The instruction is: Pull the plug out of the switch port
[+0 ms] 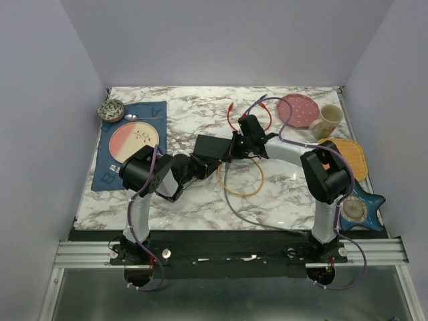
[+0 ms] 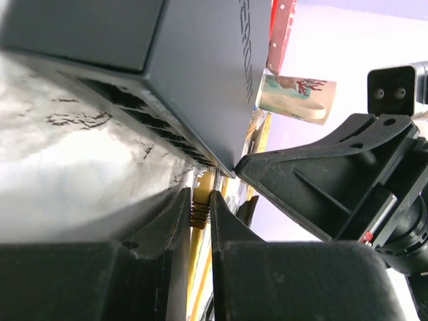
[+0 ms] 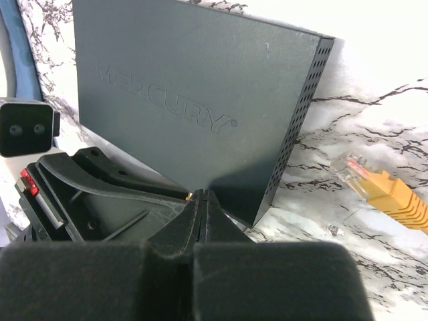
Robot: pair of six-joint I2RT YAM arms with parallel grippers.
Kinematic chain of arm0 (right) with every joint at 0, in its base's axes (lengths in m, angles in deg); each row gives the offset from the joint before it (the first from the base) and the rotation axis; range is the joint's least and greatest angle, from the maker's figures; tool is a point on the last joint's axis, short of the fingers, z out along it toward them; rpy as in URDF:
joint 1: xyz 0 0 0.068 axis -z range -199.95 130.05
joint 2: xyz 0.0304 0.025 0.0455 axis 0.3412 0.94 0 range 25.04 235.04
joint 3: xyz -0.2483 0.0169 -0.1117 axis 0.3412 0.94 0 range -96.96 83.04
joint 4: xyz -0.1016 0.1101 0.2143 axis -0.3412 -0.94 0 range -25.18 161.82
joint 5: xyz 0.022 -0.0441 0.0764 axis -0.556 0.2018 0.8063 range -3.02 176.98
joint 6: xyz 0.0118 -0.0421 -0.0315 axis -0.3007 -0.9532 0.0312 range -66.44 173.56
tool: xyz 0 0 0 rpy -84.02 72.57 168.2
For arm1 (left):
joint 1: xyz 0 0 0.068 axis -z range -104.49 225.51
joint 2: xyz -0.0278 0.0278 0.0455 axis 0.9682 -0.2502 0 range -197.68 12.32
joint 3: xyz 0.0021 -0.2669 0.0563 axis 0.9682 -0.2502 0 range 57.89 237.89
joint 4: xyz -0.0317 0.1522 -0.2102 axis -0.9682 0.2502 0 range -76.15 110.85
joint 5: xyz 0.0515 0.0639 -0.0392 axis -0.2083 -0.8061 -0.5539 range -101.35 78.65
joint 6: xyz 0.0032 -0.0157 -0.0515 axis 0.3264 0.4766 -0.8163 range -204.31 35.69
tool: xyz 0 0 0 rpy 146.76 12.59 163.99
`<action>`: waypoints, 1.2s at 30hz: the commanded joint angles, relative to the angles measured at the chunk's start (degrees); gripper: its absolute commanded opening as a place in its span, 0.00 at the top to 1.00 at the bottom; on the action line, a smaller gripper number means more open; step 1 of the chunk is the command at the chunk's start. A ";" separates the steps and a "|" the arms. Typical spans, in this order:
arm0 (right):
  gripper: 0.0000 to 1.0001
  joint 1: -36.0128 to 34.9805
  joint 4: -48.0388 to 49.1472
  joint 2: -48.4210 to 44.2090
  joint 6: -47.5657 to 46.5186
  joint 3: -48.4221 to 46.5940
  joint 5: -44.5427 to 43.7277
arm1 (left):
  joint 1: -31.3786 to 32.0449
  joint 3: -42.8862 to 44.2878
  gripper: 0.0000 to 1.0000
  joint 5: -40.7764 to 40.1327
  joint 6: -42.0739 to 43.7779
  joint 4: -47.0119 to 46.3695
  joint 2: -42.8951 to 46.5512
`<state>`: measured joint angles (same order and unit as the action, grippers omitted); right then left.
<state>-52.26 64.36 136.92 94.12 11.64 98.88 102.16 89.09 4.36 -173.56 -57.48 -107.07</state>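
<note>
Two jobs split: pinching yellow plug (image 2: 200, 211) in left gripper (image 2: 200, 195) at near socket edge of switch (image 1: 208, 144), mid-table, ready for pulling; pressing shut, empty right gripper (image 3: 202, 200) against switch's right corner, likely to stop sliding. Cannot tell plug seated or freed.

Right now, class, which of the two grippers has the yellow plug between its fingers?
The left gripper: its fingers close on the yellow plug beside the switch. The right gripper has its fingers pressed together with nothing between them.
</note>
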 commanded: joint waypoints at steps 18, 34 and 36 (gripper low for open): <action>0.99 -3.90 -4.75 -2.45 -1.71 6.36 -2.58 | -0.73 -3.87 1.00 -3.66 -5.14 6.99 -4.18; 0.99 -3.72 -8.62 2.82 -2.15 -2.52 -6.10 | -0.73 -6.77 1.00 -1.47 -0.75 8.67 -4.27; 0.99 -3.54 -9.06 3.61 -2.15 -4.01 -6.28 | -0.73 -7.12 1.00 -1.20 -0.40 8.93 -4.01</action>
<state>-56.29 58.41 138.10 92.91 10.71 96.41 102.14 86.23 3.48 -172.75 -61.26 -107.84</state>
